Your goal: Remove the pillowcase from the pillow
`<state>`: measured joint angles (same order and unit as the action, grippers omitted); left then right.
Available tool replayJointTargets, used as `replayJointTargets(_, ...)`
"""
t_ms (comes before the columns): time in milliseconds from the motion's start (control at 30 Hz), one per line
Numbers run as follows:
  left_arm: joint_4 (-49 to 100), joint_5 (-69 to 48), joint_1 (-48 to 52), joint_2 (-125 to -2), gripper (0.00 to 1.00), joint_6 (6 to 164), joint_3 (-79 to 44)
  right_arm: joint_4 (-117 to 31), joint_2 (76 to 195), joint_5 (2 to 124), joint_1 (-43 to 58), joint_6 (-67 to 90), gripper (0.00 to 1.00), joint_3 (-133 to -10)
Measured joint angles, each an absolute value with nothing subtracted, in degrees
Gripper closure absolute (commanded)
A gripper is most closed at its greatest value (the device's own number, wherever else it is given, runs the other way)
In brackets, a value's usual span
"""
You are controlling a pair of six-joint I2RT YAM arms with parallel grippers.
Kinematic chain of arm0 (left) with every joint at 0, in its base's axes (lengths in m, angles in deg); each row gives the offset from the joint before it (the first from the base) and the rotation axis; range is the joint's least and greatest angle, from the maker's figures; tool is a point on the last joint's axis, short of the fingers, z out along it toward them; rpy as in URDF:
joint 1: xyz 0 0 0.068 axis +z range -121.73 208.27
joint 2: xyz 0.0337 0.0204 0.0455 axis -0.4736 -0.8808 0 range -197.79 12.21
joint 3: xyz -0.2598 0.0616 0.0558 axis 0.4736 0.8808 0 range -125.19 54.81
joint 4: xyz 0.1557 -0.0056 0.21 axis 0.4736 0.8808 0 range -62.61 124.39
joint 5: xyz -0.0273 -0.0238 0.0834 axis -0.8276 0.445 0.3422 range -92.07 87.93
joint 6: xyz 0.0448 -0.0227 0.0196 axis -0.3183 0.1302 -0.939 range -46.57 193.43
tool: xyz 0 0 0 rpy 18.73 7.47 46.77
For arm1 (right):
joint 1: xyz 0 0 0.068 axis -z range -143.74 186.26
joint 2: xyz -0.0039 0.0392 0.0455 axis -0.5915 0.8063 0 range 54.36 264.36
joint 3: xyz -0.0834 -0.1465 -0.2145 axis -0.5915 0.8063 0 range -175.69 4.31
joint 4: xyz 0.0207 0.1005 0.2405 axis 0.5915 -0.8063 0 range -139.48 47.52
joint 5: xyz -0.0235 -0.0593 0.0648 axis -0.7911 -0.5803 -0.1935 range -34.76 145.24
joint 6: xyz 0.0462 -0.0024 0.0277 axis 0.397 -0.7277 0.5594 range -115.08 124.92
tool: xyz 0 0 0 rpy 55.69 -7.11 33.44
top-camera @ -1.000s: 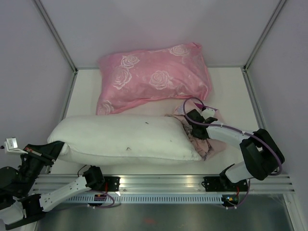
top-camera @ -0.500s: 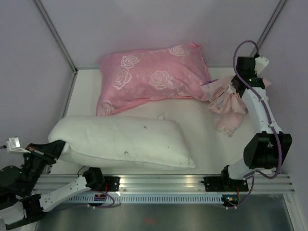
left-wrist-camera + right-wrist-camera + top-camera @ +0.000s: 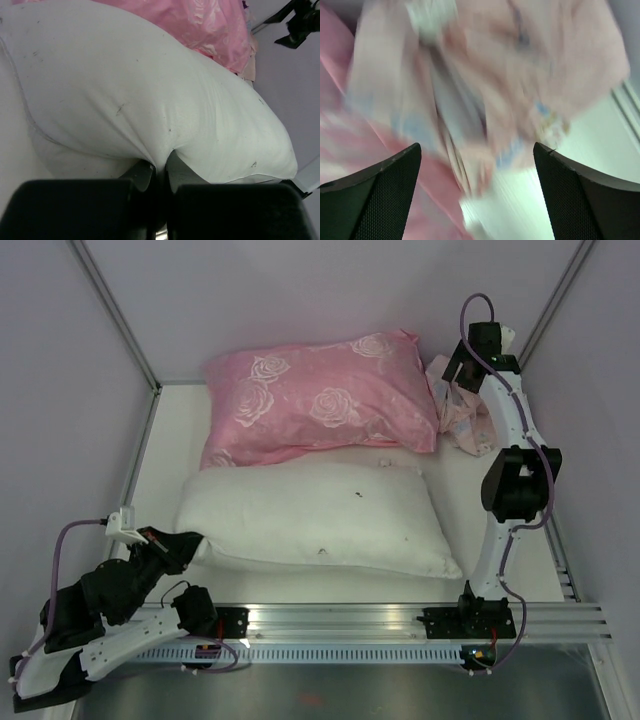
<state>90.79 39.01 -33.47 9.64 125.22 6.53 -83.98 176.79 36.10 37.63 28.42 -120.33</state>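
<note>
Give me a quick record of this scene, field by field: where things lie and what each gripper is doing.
Pillow: plump white pillow, bare, centre
Case: crumpled pink-purple fabric pillowcase, bunched, far right corner
Other: pink rose-patterned pillow, behind the white one
Left gripper: shut on white pillow's corner
Right gripper: open, at the pillowcase
</note>
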Motion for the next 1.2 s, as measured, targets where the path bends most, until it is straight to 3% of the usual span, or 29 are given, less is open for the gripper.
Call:
replayJointTargets(167, 89.8, 38.3, -33.5, 10.0, 0.98, 125.3, 6.9, -84.2, 156.2, 40.2, 33.5, 27.4, 0.02, -92.0)
replayJointTargets(433, 89.4, 37.9, -33.5, 10.0, 0.98, 125.2, 7.0, -79.9, 115.4, 60.1, 26.3, 29.8, 0.02, -66.2)
replayJointTargets(633, 89.5, 37.8, -33.5, 10.0, 0.98, 125.2, 5.7, -80.9, 110.6, 71.3, 22.9, 30.4, 0.02, -45.3)
replayJointTargets(800, 89.7, 37.9, -33.5, 10.0, 0.98, 125.2, 4.5, -82.2, 108.4, 74.6, 17.1, 31.5, 0.02, -40.3)
replayJointTargets(867, 89.6, 38.0, -33.5, 10.0, 0.98, 125.2, 4.4, -80.5, 107.7, 76.2, 15.7, 32.4, 0.11, -38.9)
replayJointTargets(900, 89.5, 37.9, -33.5, 10.0, 0.98, 125.2, 4.4, -79.4, 107.5, 76.6, 15.1, 33.0, 0.26, -38.1)
replayJointTargets(967, 89.5, 37.8, -33.5, 10.0, 0.98, 125.2, 4.4, -75.5, 107.5, 78.5, 13.6, 34.9, 0.42, -35.2)
replayJointTargets(1000, 89.4, 37.8, -33.5, 9.9, 0.98, 125.2, 4.4, -73.8, 107.6, 79.4, 13.0, 35.8, 0.63, -33.7)
replayJointTargets(1100, 89.3, 37.2, -33.4, 9.0, 0.98, 125.1, 4.0, -69.5, 107.5, 81.6, 12.0, 39.3, 1.00, -30.5)
replayJointTargets(1200, 88.4, 36.0, -33.4, 7.1, 0.98, 124.2, 3.6, -68.5, 106.4, 80.9, 12.0, 40.7, 1.00, -30.2)
